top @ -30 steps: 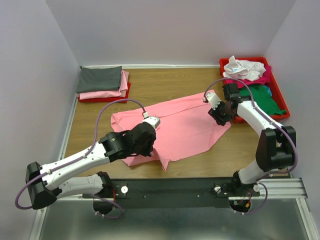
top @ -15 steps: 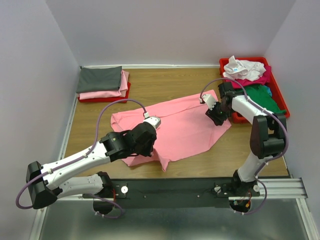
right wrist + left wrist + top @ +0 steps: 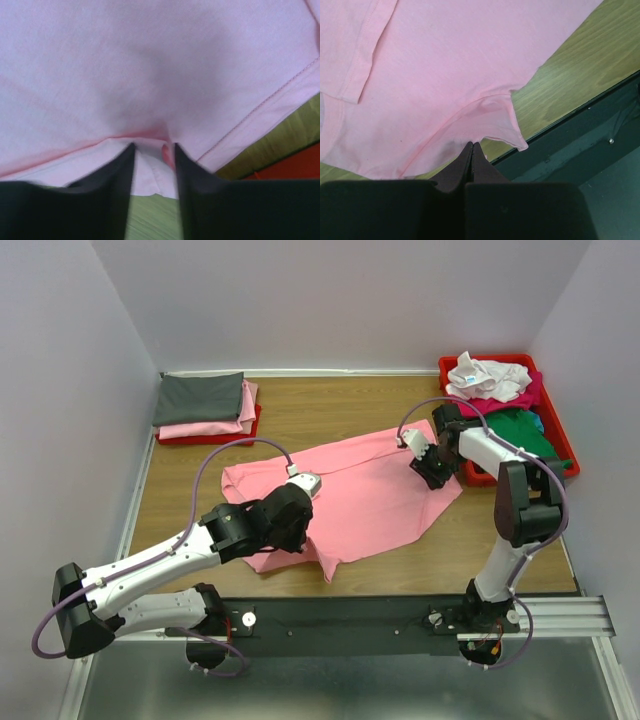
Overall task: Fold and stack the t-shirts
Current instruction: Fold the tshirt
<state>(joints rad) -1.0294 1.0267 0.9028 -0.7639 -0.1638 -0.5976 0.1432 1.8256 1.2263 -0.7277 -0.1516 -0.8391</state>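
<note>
**Pink t-shirt (image 3: 370,495) spread flat, a gripper at each end**

It lies across the middle of the wooden table (image 3: 330,410), a little rumpled. The left gripper (image 3: 471,148) sits on the near-left edge, fingers pressed together. A ridge of cloth is drawn up to the tips, so that looks like a pinch. Over on the right edge, the right gripper (image 3: 153,146) has its fingers apart, straddling a bump of hem with nothing clamped. To my eye, that side needs to bite the hem squarely before anything lifts. Then both ends should rise level and travel together, otherwise the fold goes skewed or the hem slips free.
</note>
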